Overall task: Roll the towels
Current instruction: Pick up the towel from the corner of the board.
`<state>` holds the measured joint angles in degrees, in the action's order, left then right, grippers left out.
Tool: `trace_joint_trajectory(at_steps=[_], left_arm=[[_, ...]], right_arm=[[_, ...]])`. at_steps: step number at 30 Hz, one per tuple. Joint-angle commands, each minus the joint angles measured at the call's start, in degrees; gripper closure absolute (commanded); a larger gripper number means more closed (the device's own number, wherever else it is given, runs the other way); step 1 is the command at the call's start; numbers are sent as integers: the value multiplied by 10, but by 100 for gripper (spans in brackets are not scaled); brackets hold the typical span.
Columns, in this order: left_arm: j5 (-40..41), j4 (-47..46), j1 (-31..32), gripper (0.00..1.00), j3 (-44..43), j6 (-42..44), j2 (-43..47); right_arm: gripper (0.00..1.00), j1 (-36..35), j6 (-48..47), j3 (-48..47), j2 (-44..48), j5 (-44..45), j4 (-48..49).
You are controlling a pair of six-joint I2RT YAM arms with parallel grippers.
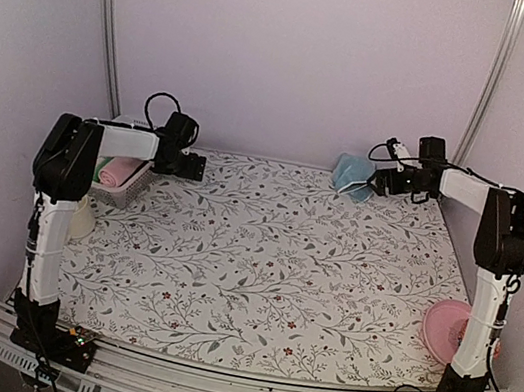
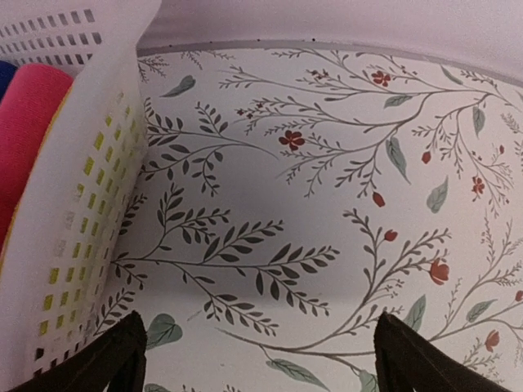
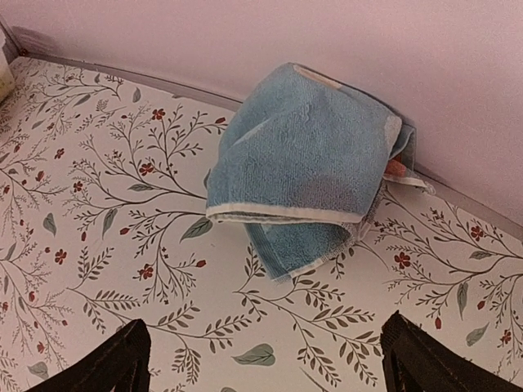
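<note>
Nearest us, by the right arm's base, a pink plate [image 1: 443, 330] sits at the edge of the flowered table [image 1: 260, 267], well clear of any work. Farther in, the left claw [image 2: 261, 371] hangs spread wide over bare cloth, holding nothing, just beside a white basket [image 2: 73, 245] with a pink-red roll [image 2: 29, 122] in it; we cannot tell whether that roll is a towel. The right claw [image 3: 265, 367] is likewise spread and empty. Straight ahead of it, centred between its fingers, lies the blue towel [image 3: 302, 163], a loose folded heap pushed against the back wall [image 3: 327, 41], its hemmed edge running crosswise to the claw and an orange mark [image 3: 395, 167] at its right. We judge the right arm far nearer. Nothing blocks the way, though the wall leaves little room behind
</note>
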<state>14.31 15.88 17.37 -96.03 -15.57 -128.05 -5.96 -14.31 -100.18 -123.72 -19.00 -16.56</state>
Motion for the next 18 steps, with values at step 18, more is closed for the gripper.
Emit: trace_joint_trajectory(at_steps=[18], left_arm=[[-21,-35,78,3,51,25,113]], right_arm=[[3,2,-16,-228,-222,122,1]])
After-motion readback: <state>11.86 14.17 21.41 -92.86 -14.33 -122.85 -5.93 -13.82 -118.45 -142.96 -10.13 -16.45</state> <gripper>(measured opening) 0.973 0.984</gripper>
